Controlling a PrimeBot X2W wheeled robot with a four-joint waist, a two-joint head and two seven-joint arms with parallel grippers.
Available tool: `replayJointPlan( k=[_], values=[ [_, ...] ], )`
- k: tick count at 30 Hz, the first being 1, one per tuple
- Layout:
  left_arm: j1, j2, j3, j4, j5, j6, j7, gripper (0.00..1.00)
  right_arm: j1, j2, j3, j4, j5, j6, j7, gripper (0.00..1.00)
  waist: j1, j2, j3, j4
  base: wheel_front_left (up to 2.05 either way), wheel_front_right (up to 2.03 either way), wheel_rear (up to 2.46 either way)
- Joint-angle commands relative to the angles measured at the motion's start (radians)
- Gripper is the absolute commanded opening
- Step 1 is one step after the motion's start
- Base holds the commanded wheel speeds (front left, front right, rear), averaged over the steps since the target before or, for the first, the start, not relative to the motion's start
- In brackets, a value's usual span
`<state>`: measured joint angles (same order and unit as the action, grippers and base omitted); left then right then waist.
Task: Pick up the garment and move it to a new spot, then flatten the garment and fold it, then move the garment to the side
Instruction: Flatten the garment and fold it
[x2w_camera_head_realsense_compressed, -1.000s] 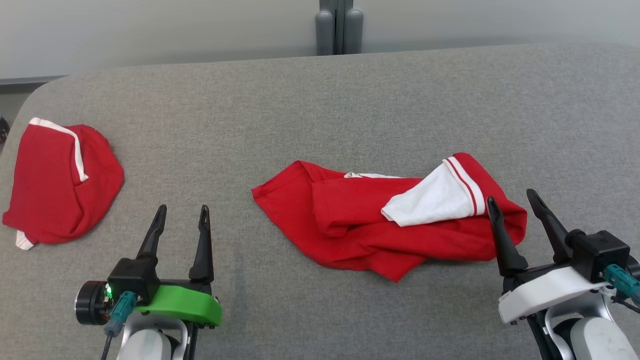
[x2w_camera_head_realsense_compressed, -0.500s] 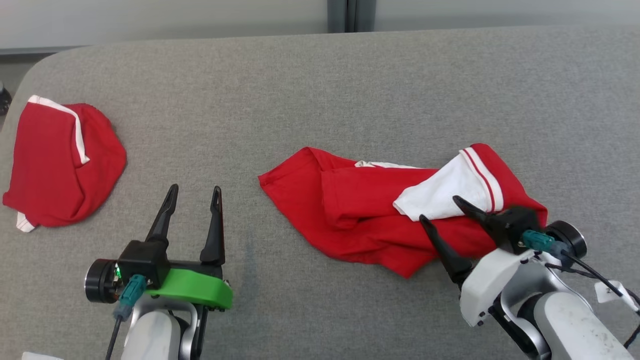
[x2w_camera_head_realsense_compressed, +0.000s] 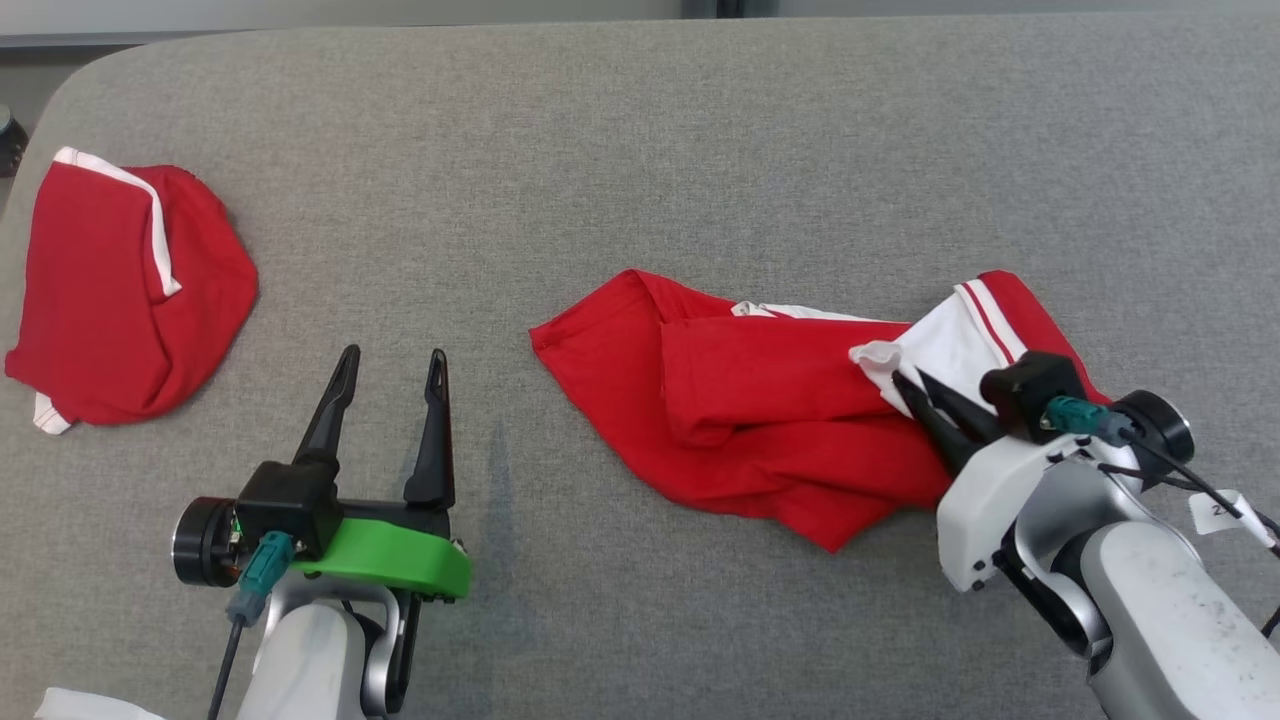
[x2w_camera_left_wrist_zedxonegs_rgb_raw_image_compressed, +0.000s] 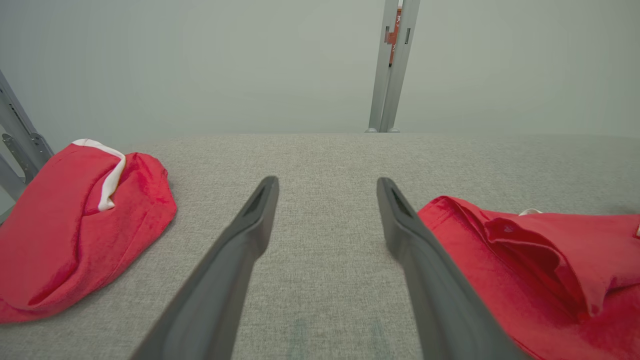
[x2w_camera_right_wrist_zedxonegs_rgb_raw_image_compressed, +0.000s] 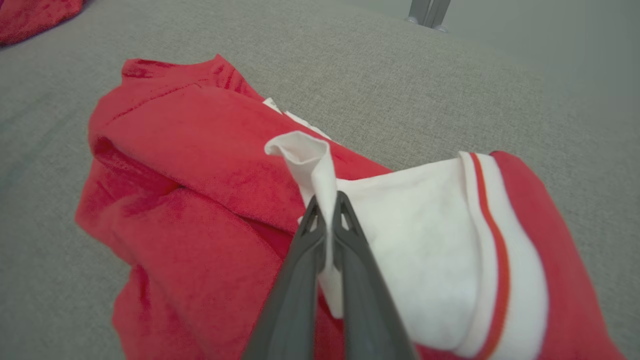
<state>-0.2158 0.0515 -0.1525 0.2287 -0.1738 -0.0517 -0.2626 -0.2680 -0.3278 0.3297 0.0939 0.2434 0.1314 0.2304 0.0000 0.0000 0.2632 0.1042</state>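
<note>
- The grey table (x2w_camera_head_realsense_compressed: 640, 130) is spread under the garment, which is left crumpled on it, not yet lifted or flattened.
- The garment (x2w_camera_head_realsense_compressed: 760, 420), red with one white sleeve, is seen lying in loose folds. The pick-up, the first step, is judged to be just beginning.
- Another red garment (x2w_camera_head_realsense_compressed: 120, 290) is bunched well apart from the garment, off its left side, and is touched by nothing.
- The left tool (x2w_camera_head_realsense_compressed: 392, 358) is held spread and empty near the garment's left corner, apart from the cloth, probably kept ready for a second hold.
- The right tool (x2w_camera_head_realsense_compressed: 915, 390) is pressed together at the garment's right part, with a ridge of white cloth pinched between its fingers so that the garment can be raised by it.
- The white sleeve (x2w_camera_head_realsense_compressed: 950, 345) is drawn into a small peak at the garment's right end, just past the fingertips. Little cloth is caught, so a slip is thought possible once the weight is taken.
</note>
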Motion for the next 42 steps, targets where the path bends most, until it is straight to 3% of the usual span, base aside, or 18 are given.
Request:
replayJointPlan(
  k=[1, 4, 13, 14, 15, 19, 23, 28, 35, 42],
  values=[
    [-0.012, 0.0, 0.005, -0.003, 0.003, 0.007, -0.003, 1.0, 0.01, 0.01, -0.029, -0.001, 0.006, -0.001, -0.017, 0.0, 0.0, 0.0, -0.001, -0.005, 0.0, 0.0, 0.0],
    [-0.015, 0.0, 0.007, -0.004, 0.007, 0.005, -0.003, 1.0, 0.027, 0.043, -0.124, -0.005, 0.012, -0.001, -0.061, 0.0, 0.0, 0.0, -0.003, -0.012, 0.0, 0.0, 0.0],
    [0.009, 0.0, 0.019, -0.005, 0.018, -0.002, -0.003, 1.0, 0.135, 0.213, -0.567, 0.049, -0.002, -0.001, -0.173, 0.0, 0.0, 0.0, -0.023, -0.038, 0.0, 0.0, 0.0],
    [0.011, 0.001, 0.02, -0.005, 0.019, -0.003, -0.003, 1.0, 0.146, 0.221, -0.59, 0.055, -0.009, -0.001, -0.175, 0.19, 0.0, 0.0, -0.024, -0.04, 0.0, 0.0, 0.0],
    [0.013, 0.0, 0.022, -0.005, 0.02, -0.004, -0.003, 1.0, 0.158, 0.239, -0.632, 0.065, 0.003, -0.001, -0.185, 1.0, 0.0, 0.0, -0.025, -0.043, 0.0, 0.0, 0.0],
    [0.016, 0.0, 0.028, -0.006, 0.023, -0.007, -0.003, 1.0, 0.184, 0.263, -0.731, 0.089, -0.007, -0.001, -0.241, 1.0, 0.0, 0.0, -0.026, -0.053, 0.0, 0.0, 0.0],
    [0.022, 0.004, 0.04, -0.007, 0.026, -0.006, -0.003, 1.0, 0.193, 0.27, -0.741, 0.034, -0.04, -0.001, -0.324, 1.0, 0.0, 0.0, -0.032, -0.066, 0.0, 0.0, 0.0],
    [0.036, 0.007, 0.05, 0.0, 0.028, -0.004, -0.003, 1.0, 0.205, 0.249, -0.623, -0.074, -0.085, -0.001, -0.375, 1.0, 0.0, 0.0, -0.051, -0.076, 0.0, 0.0, 0.0],
    [0.053, 0.009, 0.054, 0.024, 0.03, -0.008, -0.003, 1.0, 0.252, 0.22, -0.423, -0.174, -0.082, -0.001, -0.327, 1.0, 0.0, 0.0, -0.094, -0.068, 0.0, 0.0, 0.0],
    [0.085, 0.01, 0.064, 0.034, 0.02, 0.006, -0.003, 1.0, 0.29, 0.232, -0.372, -0.211, -0.057, -0.001, -0.31, 1.0, 0.0, 0.0, -0.121, -0.063, 0.0, 0.0, 0.0]
  ],
)
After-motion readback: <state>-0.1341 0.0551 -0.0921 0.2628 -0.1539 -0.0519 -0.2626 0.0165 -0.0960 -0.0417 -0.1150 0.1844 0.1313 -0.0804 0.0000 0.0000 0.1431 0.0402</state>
